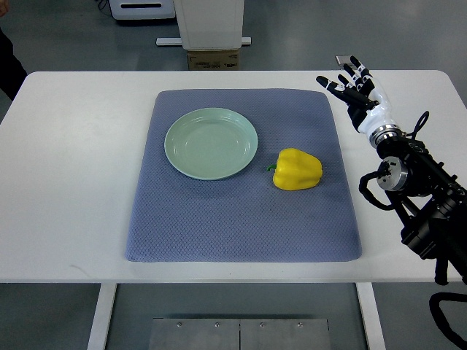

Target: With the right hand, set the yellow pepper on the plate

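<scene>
A glossy yellow bell pepper [297, 170] with a short green stem lies on its side on a blue-grey quilted fabric mat [241, 226] spread across the white bench [66, 182]. Just to its left, apart from it, sits a round pale green ceramic plate [211, 143] with nothing on it. The right robot hand [355, 91], black-and-white with jointed fingers, hovers over the bench's far right area beyond the mat's corner, its fingers spread loosely and holding nothing, well apart from the pepper.
</scene>
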Motion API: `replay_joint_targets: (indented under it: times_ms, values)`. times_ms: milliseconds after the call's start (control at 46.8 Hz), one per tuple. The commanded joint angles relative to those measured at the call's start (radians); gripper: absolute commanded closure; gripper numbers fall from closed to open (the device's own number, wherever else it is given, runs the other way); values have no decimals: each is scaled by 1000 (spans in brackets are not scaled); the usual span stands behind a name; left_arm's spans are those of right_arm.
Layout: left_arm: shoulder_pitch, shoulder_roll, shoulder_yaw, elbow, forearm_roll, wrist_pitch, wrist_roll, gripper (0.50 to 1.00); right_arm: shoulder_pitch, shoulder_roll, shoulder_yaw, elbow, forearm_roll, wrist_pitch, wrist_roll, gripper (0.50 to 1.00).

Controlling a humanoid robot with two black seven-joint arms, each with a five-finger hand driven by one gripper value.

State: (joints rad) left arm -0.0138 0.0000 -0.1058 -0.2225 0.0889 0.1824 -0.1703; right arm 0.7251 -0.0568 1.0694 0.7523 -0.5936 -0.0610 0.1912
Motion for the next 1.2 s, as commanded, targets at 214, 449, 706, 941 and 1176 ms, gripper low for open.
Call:
replay_joint_targets:
  times_ms: [214,449,706,941,1176]
  values:
    - [9,0,0,0,0,0,0,500,-1,-3,0,1,0,0,1,500]
    - [9,0,0,2,0,0,0,500,-1,-1,0,1,0,0,1,500]
    - [9,0,0,2,0,0,0,500,2,0,1,2,0,0,10,500]
    - [9,0,0,2,0,0,0,500,4,-1,1,2,0,0,10,500]
    - [9,0,0,2,0,0,0,500,8,-1,-2,1,0,0,10,500]
